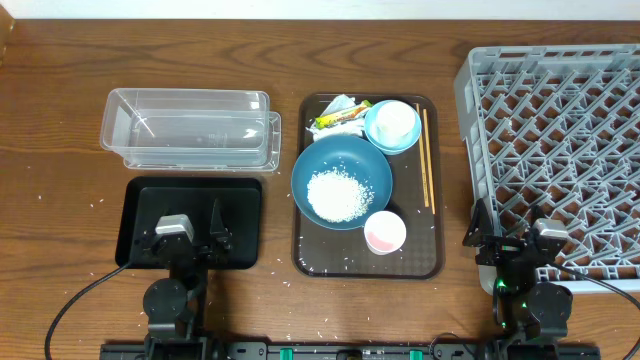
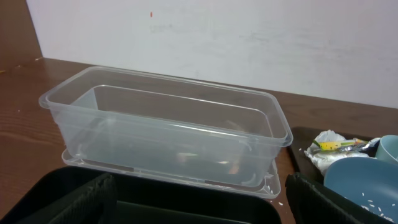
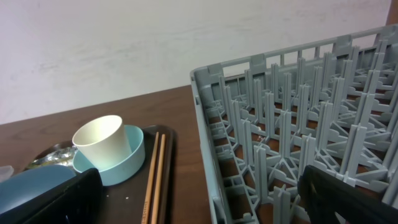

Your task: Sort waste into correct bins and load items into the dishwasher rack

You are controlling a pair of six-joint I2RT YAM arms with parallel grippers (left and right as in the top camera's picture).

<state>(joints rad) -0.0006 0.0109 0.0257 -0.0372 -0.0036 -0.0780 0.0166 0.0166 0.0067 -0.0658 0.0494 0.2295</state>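
- Rice grains heap in the large dark-blue bowl on the brown serving tray, seen from overhead. A crumpled tissue and a yellow-green wrapper lie at its far-left corner, beside a light-blue bowl holding a white cup. A pink-lined cup sits toward the front, and chopsticks lie along the right side.
- Also overhead: a clear tub and a black tray stand left of the serving tray, with the grey dishwasher rack to its right. The left gripper hangs over the black tray and the right gripper over the rack's near-left corner. Both are spread wide and hold nothing.
- Left wrist: dark fingers frame the empty tub straight ahead. Tissue and wrapper show at the right edge.
- Right wrist: splayed fingers have nothing between them. Rack pegs fill the right of the view, and the chopsticks lie side by side on the serving tray. The white cup leans tilted inside the light-blue bowl.
- Sorting appears not yet begun, with bins and rack bare. A likely opener is the left arm reaching across to pinch the wrapper or tissue, closing low on thin, soft material. The nested cup probably has to come out before its bowl is racked.
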